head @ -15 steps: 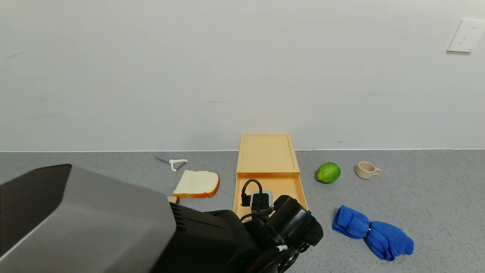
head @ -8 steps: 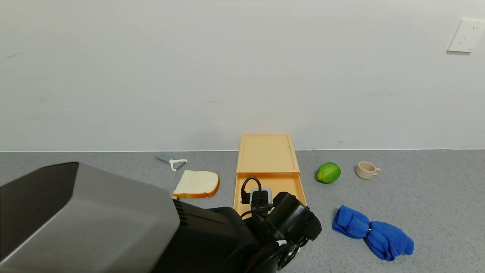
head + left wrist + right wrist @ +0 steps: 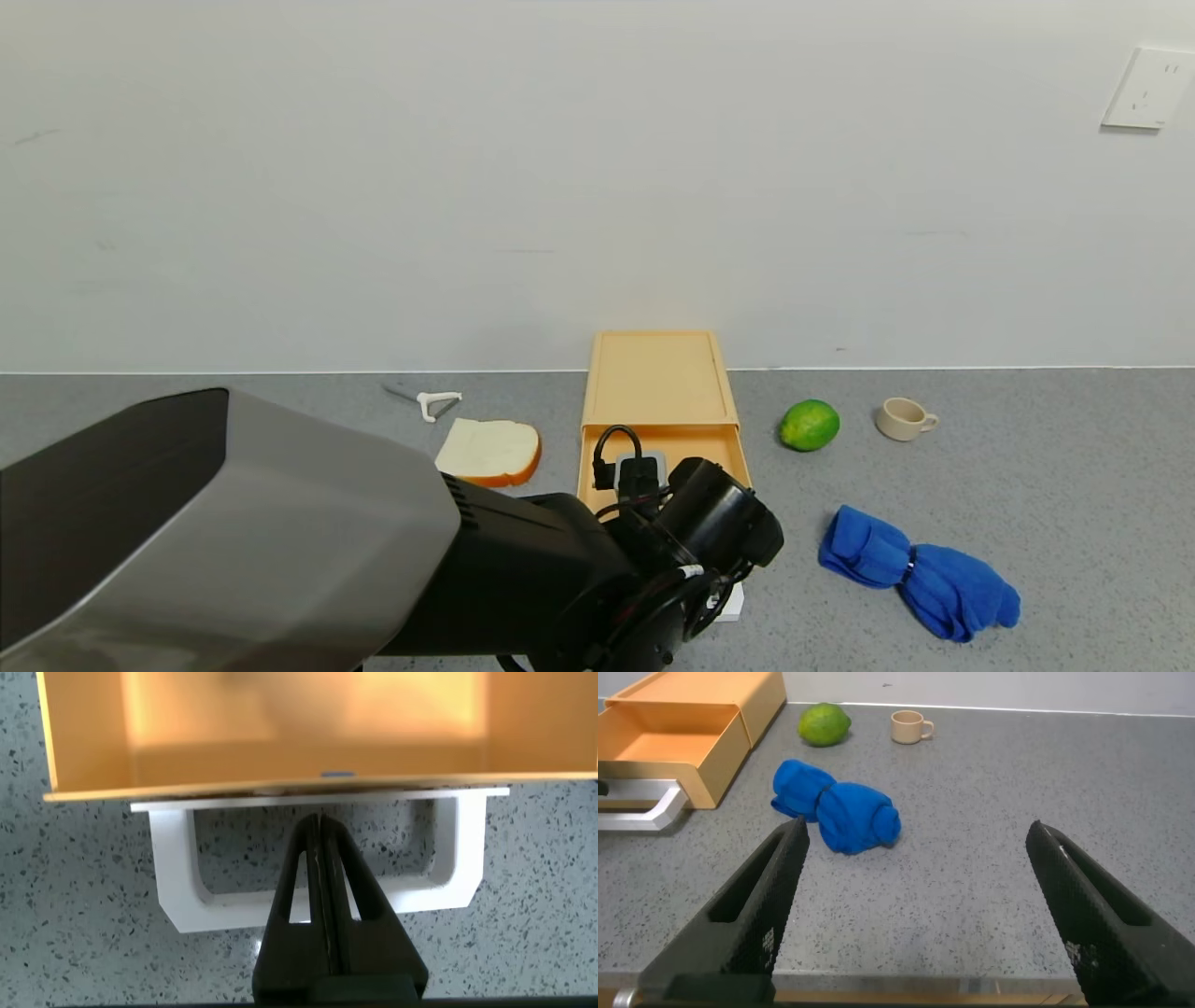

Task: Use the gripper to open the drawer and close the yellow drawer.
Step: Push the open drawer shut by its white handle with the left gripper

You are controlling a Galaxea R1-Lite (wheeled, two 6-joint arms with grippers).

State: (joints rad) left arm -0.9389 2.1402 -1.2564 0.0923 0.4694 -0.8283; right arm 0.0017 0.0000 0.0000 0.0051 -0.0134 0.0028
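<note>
The pale yellow drawer (image 3: 714,446) stands pulled out of its flat yellow casing (image 3: 656,378) on the grey counter. Its white loop handle (image 3: 177,887) points toward me, and one corner of the handle (image 3: 734,602) shows below the wrist in the head view. My left gripper (image 3: 320,819) is shut with nothing between its fingers. The fingers lie across the handle's bar, tips inside the loop close to the drawer front (image 3: 271,777). My right gripper (image 3: 915,905) is open and empty, low over the counter to the right of the drawer (image 3: 663,742).
A bread slice (image 3: 490,451) and a white peeler (image 3: 431,402) lie left of the casing. A lime (image 3: 809,425) and a small cup (image 3: 904,418) sit to its right, with a blue cloth (image 3: 920,569) nearer me. The wall stands right behind the casing.
My left arm has moved forward toward the wall over the open drawer. A corner of the white handle now shows below the wrist.
</note>
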